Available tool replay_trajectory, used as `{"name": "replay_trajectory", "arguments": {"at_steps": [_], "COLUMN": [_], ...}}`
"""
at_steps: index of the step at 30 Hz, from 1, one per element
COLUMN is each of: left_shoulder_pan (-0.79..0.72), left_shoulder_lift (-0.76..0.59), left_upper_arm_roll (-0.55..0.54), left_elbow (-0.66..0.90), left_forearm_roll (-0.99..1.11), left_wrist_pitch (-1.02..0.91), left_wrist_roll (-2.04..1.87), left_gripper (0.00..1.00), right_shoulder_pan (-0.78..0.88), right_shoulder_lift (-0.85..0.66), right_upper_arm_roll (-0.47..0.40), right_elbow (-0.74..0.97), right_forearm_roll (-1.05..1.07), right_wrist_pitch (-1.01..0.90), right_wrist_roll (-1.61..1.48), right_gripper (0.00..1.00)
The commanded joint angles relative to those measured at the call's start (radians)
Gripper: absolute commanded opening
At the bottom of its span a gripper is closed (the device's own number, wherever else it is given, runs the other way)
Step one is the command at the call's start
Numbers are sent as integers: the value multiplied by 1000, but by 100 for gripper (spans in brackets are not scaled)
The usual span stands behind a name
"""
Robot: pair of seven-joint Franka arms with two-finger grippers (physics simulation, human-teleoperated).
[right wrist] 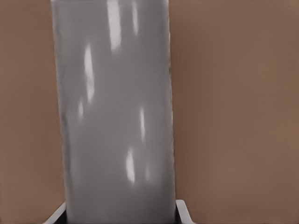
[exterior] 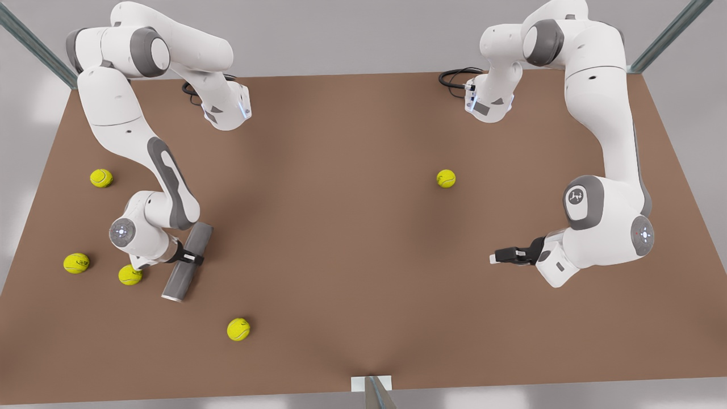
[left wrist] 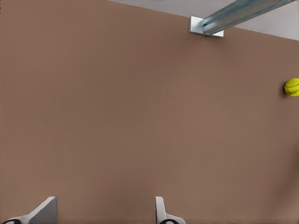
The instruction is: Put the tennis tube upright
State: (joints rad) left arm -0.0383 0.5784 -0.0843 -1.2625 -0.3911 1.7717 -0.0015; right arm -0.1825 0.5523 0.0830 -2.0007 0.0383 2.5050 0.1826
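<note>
The tennis tube (exterior: 180, 281) is a plain grey cylinder lying on the brown table at the front view's left, its lighter rim toward the front edge. My right gripper (exterior: 191, 258) is shut across its middle. In the right wrist view the tennis tube (right wrist: 114, 116) runs straight away from the camera, with the right gripper (right wrist: 121, 215) closed on either side of it. My left gripper (exterior: 495, 258) hovers over bare table at the front view's right and points toward the centre. Its fingertips (left wrist: 46, 209) stand apart with nothing between them; the left gripper (left wrist: 103, 212) is open.
Several yellow-green tennis balls lie around: one (exterior: 130, 275) close beside the right wrist, others (exterior: 76, 263), (exterior: 101, 178), (exterior: 238, 329) nearby, and one (exterior: 446, 178) mid-table. A metal post bracket (exterior: 370, 383) sits at the front edge, and that bracket (left wrist: 205, 25) and a ball (left wrist: 292, 87) appear in the left wrist view.
</note>
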Motion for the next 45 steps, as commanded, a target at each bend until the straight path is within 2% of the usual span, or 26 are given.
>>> {"name": "replay_trajectory", "arguments": {"at_steps": [1,45], "left_shoulder_pan": [0,3], "left_shoulder_lift": [0,-2], "left_upper_arm_roll": [0,0], "left_elbow": [0,0], "left_forearm_roll": [0,5], "left_wrist_pitch": [0,21], "left_wrist_roll": [0,-6], "left_gripper": [99,99], "right_shoulder_pan": [0,-8], "right_shoulder_lift": [0,-31], "right_upper_arm_roll": [1,4], "right_elbow": [-1,-27], "right_forearm_roll": [0,-2], "right_wrist_pitch": [2,-6], "right_wrist_roll": [0,-28], "right_gripper": [81,76]}}
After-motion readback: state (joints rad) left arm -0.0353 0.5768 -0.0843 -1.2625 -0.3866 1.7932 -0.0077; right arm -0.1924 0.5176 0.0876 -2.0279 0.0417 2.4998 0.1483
